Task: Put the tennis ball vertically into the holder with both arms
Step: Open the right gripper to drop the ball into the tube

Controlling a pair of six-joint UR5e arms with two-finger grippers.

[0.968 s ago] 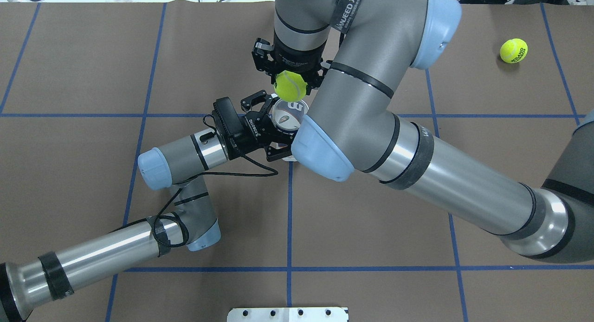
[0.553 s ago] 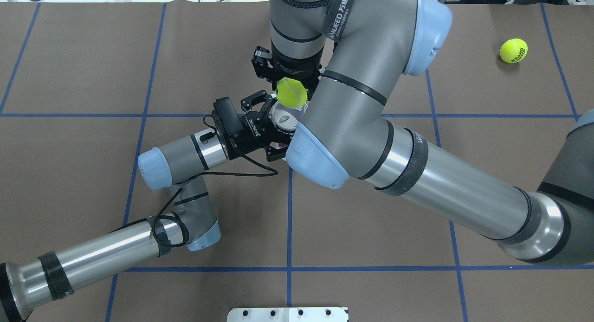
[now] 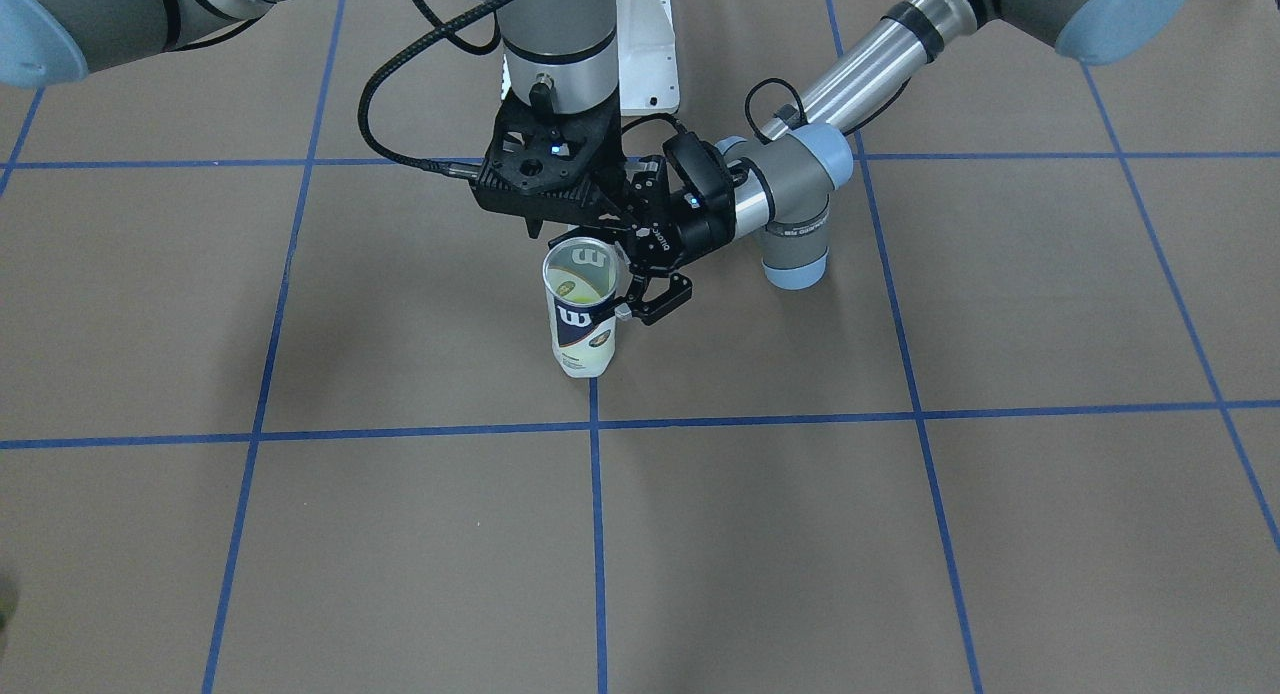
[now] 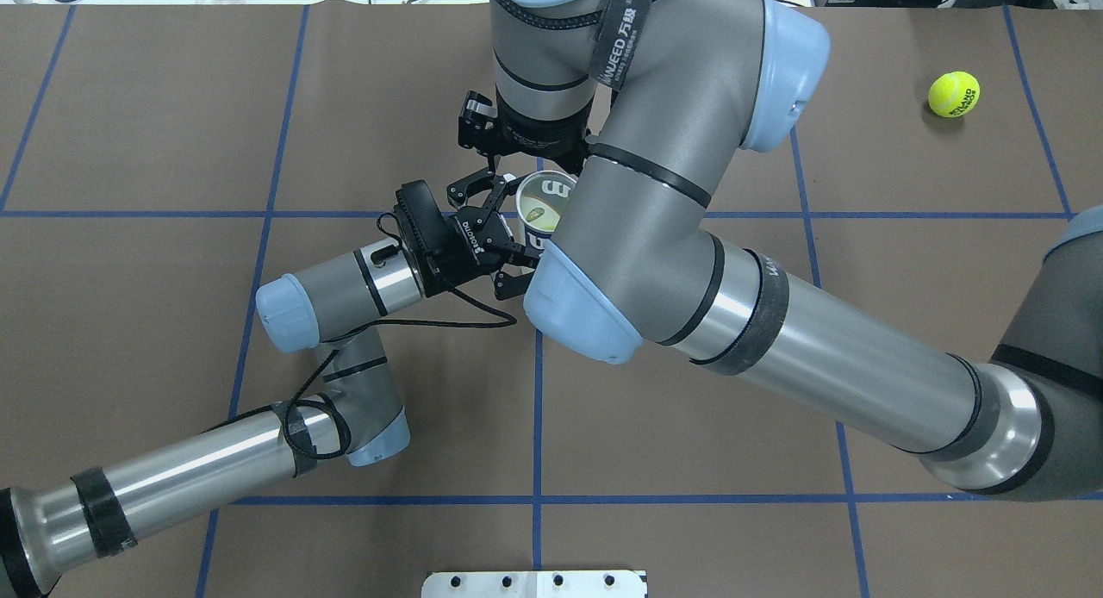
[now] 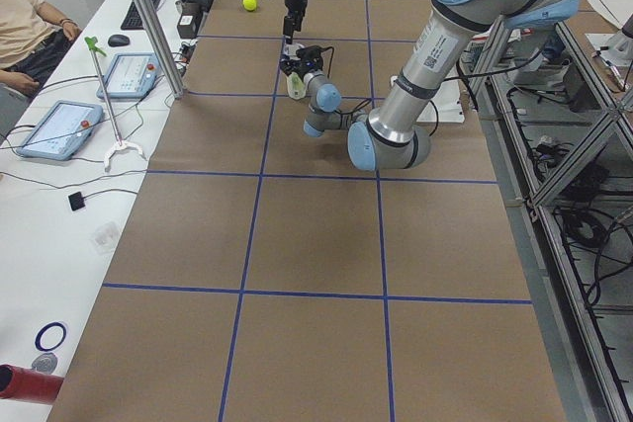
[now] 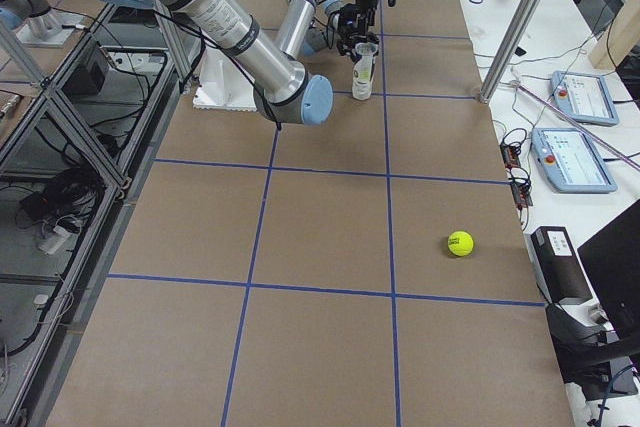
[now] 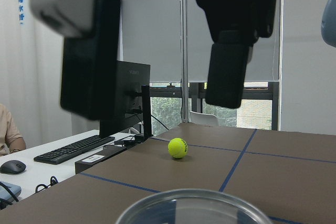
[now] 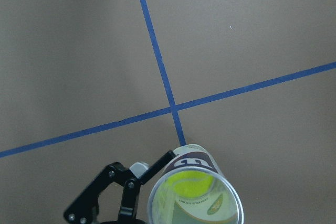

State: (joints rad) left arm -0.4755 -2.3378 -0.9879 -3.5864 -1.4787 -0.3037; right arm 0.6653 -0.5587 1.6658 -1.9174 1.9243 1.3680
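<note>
The brown worktop [image 4: 129,322] with its blue tape grid carries everything. The right arm [image 4: 775,322] reaches over the middle, and its gripper [image 3: 560,236] hangs just above the can's mouth; whether its fingers are spread I cannot tell. The left arm [image 4: 172,486] comes in low, its gripper [image 3: 628,292] open around the can's upper wall from the side.

The tennis-ball can [image 3: 580,314] stands upright; thin clear plastic, light and easily dented, so a side grip looks best kept gentle, near the stiffer rim. The tennis ball [image 8: 193,183] sits inside the can, fuzzy and springy. A second tennis ball [image 4: 954,93] lies well apart.
</note>
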